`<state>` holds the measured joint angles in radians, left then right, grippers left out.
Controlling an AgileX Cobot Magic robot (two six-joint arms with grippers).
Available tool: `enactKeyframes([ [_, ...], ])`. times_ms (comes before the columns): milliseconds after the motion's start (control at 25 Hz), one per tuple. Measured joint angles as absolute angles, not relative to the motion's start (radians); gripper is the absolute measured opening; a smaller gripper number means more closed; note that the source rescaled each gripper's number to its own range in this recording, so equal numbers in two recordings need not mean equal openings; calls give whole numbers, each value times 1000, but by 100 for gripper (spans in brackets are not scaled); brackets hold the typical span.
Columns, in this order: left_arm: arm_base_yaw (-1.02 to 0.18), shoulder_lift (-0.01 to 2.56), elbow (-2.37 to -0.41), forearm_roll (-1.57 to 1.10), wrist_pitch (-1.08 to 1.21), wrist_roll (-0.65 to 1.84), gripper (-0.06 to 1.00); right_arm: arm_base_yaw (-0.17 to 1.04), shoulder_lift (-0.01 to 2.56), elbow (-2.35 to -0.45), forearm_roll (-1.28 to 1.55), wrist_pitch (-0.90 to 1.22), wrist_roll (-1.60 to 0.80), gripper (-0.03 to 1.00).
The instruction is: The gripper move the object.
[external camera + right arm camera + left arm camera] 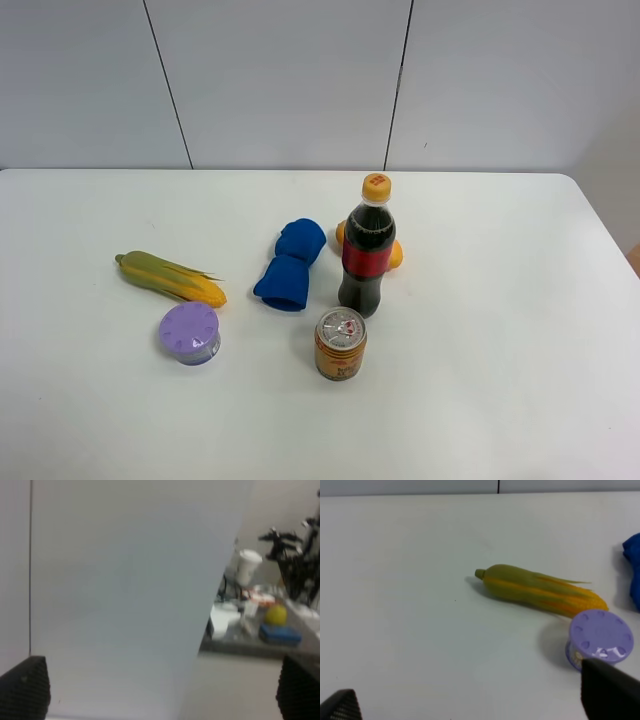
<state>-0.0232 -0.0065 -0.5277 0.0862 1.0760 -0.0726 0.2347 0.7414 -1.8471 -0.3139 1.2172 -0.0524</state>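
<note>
The ear of corn lies on the white table at the left, green husk end to the left, yellow kernel end to the right. It also shows in the left wrist view. My left gripper is open and empty, and the corn lies on the table some way beyond its two dark fingertips. My right gripper is open and empty and faces a wall, away from the table. Neither gripper shows in the exterior high view.
A purple round lidded tub sits just in front of the corn's yellow end. A blue cloth, a cola bottle, a can and orange fruit behind the bottle stand mid-table.
</note>
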Motion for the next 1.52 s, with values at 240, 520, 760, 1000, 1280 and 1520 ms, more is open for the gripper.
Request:
enactKeyframes([
  [240, -23, -6, -528, 86, 1076, -73, 100, 70, 408, -1354, -168, 1211, -68, 83],
  [520, -23, -6, -528, 86, 1076, -73, 100, 97, 111, -833, -167, 1155, 46, 83],
  [760, -23, -6, -528, 86, 1076, -73, 100, 101, -3, -582, -163, 1169, 83, 83],
  [1000, -23, -6, -528, 86, 1076, -73, 100, 102, -3, -538, -142, 1188, 87, 83],
  [1280, -23, -6, -528, 86, 1076, -73, 100, 102, -3, -538, -132, 1188, 87, 83],
  [1520, -23, -6, -528, 86, 1076, -73, 100, 102, -3, -538, -131, 1186, 102, 83],
])
